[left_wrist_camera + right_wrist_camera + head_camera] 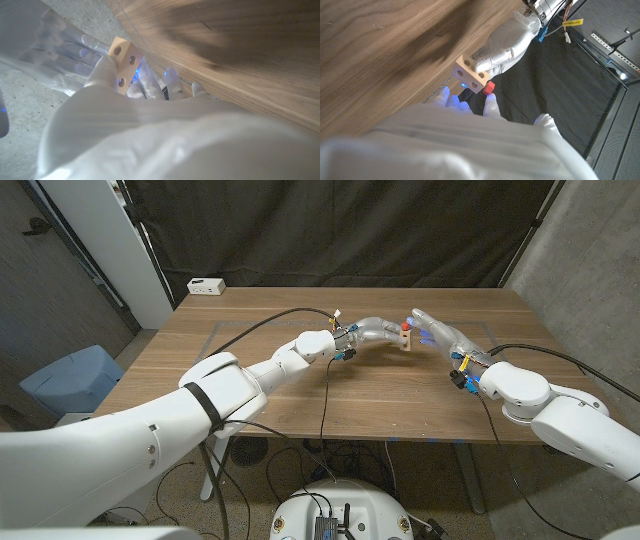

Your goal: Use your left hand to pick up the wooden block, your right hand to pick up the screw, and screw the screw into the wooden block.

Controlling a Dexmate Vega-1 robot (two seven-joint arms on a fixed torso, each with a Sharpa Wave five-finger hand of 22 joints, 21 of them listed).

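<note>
Block: the pale wooden block with round holes (405,337) is up off the brown wooden surface (300,395), over its middle toward the far side. In the left wrist view, three round holes show across two faces of the block (124,62).
Left robot hand: the white left robot hand (372,333) grasps the block from the robot's left side. In the right wrist view, its fingers (492,62) wrap one end of the block (471,75).
Screw: a small red piece, seemingly the head of the screw (489,88), sits right against the block's outer end; its shaft cannot be made out. In the head view, a red spot (405,326) shows at the top of the block.
Right robot hand: the white right robot hand (437,335) reaches in from the robot's right, fingertips (490,101) just beside the block and the red piece. Whether they pinch the screw cannot be told. From the left wrist, this hand (60,52) shows blurred just behind the block.
Elsewhere: a white power strip (206,285) lies at the surface's far left corner, well apart from both hands; a black curtain (330,230) hangs behind.
</note>
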